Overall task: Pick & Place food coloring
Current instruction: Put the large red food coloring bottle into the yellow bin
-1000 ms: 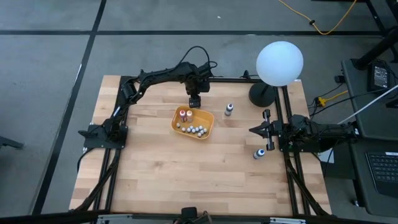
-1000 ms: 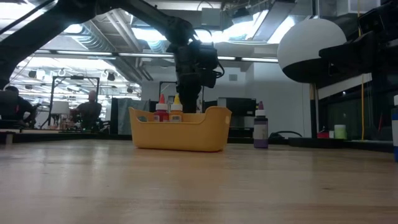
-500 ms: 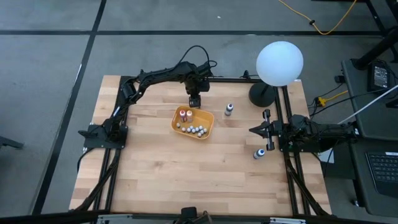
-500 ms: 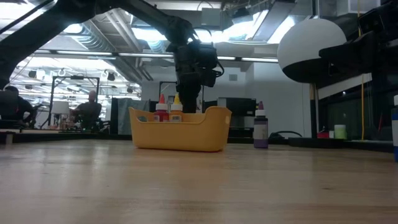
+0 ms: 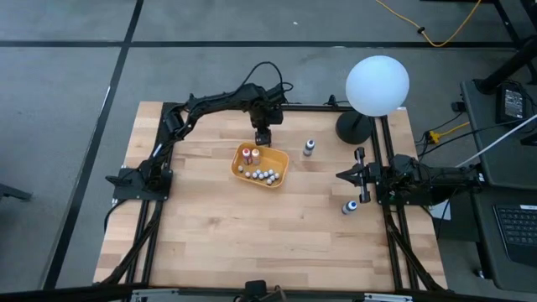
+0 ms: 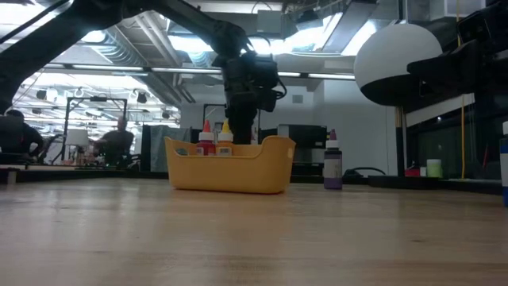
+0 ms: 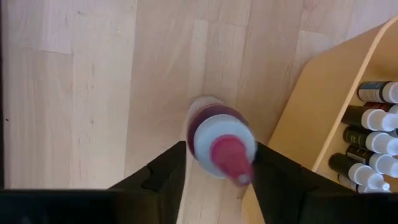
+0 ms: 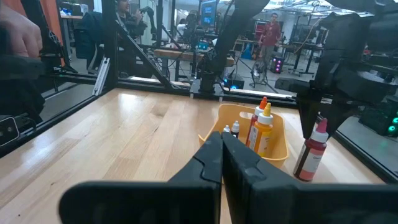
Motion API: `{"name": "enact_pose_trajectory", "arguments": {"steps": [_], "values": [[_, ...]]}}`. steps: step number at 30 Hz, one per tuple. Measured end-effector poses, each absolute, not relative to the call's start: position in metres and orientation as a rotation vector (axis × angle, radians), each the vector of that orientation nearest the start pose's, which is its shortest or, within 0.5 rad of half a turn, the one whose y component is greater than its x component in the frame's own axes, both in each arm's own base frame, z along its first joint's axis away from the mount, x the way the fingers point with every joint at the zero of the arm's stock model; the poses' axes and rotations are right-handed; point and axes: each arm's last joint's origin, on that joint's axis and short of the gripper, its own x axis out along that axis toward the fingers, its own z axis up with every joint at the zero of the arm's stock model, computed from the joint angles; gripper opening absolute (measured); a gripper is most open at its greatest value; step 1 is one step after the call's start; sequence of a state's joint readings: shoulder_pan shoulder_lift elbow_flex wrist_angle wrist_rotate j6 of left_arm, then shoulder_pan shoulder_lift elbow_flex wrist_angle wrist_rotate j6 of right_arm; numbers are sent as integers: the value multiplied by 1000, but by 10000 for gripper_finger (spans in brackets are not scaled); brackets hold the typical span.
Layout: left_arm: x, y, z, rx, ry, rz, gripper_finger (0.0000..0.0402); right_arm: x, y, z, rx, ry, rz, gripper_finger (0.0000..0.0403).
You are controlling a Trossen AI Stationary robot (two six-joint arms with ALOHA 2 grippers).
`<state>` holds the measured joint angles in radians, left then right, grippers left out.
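A small bottle of red colouring with a red top (image 7: 221, 140) stands just beyond the far rim of the orange tray (image 5: 278, 176), and my left gripper (image 5: 263, 137) is partly open around it from above. It also shows in the right wrist view (image 8: 309, 158). The tray holds a red-topped bottle (image 6: 206, 140), an orange-topped bottle (image 6: 225, 140) and several small white-capped bottles (image 5: 262, 175). A purple bottle (image 5: 309, 148) stands to the tray's right. A blue bottle (image 5: 349, 206) stands by my right gripper (image 5: 339, 176), which is shut and empty. My left gripper has the red bottle's upper body, at its white shoulder (image 7: 194, 142), between its two fingers (image 7: 166, 177). The fingers point down from above. The bottle is upright, its base on or just above the table beside the tray's far wall.
A white globe lamp (image 5: 377, 84) on a dark base stands at the table's far right corner. The near half of the wooden table (image 5: 252, 243) is bare. People sit in the room beyond the table.
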<state>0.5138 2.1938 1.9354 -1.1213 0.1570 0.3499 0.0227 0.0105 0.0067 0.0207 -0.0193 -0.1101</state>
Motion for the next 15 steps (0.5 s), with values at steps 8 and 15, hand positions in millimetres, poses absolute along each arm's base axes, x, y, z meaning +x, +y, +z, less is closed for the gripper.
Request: {"name": "enact_pose_trajectory", "arguments": {"steps": [8,15], "values": [[395,209,220,-137,1309,55,218,98,3,167,-110,-19,41,8],[395,209,220,-135,1310,59,212,98,3,167,-110,-20,41,8]]}}
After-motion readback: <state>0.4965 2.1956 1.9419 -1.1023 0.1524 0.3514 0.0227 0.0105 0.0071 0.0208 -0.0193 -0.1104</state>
